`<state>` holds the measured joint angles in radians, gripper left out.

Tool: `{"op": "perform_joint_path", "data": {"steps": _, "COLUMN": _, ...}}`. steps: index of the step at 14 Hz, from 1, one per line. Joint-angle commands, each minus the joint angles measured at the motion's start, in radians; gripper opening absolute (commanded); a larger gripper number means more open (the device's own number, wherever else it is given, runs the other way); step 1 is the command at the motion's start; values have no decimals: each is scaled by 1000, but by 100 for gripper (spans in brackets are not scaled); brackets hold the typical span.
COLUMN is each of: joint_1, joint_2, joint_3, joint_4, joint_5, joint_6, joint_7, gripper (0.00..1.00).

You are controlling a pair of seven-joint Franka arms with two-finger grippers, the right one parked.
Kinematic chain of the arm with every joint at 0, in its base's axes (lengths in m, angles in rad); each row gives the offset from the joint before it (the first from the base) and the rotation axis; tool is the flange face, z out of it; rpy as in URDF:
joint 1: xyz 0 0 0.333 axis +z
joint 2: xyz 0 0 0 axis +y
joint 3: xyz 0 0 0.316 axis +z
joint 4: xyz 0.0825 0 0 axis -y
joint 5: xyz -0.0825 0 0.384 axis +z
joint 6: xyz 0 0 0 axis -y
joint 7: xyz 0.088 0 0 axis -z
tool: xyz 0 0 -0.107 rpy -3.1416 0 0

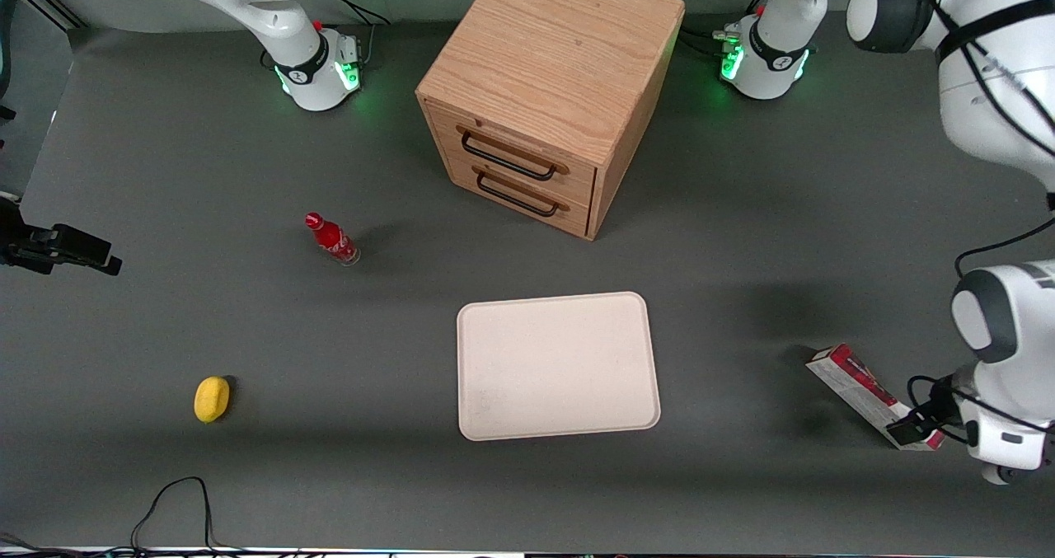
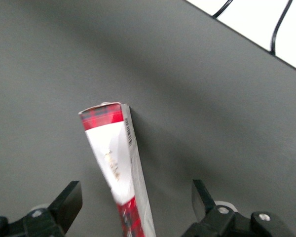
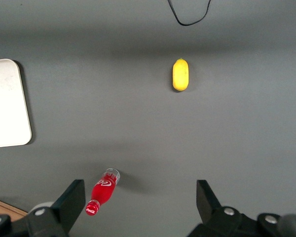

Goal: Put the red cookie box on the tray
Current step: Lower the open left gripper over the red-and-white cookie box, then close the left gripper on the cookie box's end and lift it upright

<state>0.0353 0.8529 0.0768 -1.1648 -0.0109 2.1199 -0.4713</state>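
Observation:
The red cookie box (image 1: pixel 857 386) lies flat on the grey table toward the working arm's end, well away from the tray (image 1: pixel 557 366). My left gripper (image 1: pixel 916 430) hangs over the box's end nearest the front camera. In the left wrist view the gripper (image 2: pixel 137 198) is open, with one finger (image 2: pixel 69 201) on each side of the box (image 2: pixel 119 163) and clear gaps between fingers and carton. The tray is a flat cream-white rectangle with nothing on it; its edge also shows in the right wrist view (image 3: pixel 7 101).
A wooden two-drawer cabinet (image 1: pixel 550 88) stands farther from the front camera than the tray. A small red bottle (image 1: pixel 331 239) and a yellow lemon-shaped object (image 1: pixel 212 398) sit toward the parked arm's end. A black cable (image 1: pixel 169 500) loops near the table's front edge.

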Motion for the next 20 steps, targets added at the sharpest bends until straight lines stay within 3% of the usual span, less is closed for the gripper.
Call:
{"op": "perform_joint_path", "data": {"steps": 1, "joint_1": -18, "joint_2": 58, "joint_3": 26, "joint_4": -10, "joint_5": -9, "joint_6": 35, "joint_7": -21, "gripper": 99}}
{"op": "perform_joint_path", "data": {"steps": 2, "joint_1": -17, "joint_2": 63, "joint_3": 26, "joint_4": -36, "joint_5": -8, "joint_6": 67, "joint_7": -21, "gripper": 93}}
{"op": "perform_joint_path", "data": {"steps": 6, "joint_1": -18, "joint_2": 57, "joint_3": 24, "joint_4": -44, "joint_5": -12, "joint_6": 39, "joint_7": -44, "gripper": 8}}
{"op": "perform_joint_path", "data": {"steps": 7, "joint_1": -18, "joint_2": 55, "joint_3": 24, "joint_4": -39, "joint_5": -12, "joint_6": 8, "joint_7": -41, "gripper": 0}}
{"op": "perform_joint_path", "data": {"steps": 12, "joint_1": -18, "joint_2": 31, "joint_3": 18, "joint_4": -26, "joint_5": -11, "joint_6": -61, "joint_7": -32, "gripper": 0}}
{"op": "perform_joint_path", "data": {"steps": 15, "joint_1": -21, "joint_2": -69, "joint_3": 11, "joint_4": -30, "joint_5": -6, "joint_6": -142, "joint_7": 6, "gripper": 0}}
{"op": "perform_joint_path", "data": {"steps": 18, "joint_1": -67, "joint_2": -199, "joint_3": -12, "joint_4": -42, "joint_5": -4, "joint_6": -195, "joint_7": 212, "gripper": 0}}
{"op": "perform_joint_path", "data": {"steps": 20, "joint_1": -100, "joint_2": -262, "joint_3": -31, "joint_4": -39, "joint_5": -7, "joint_6": -259, "joint_7": 235, "gripper": 0}}
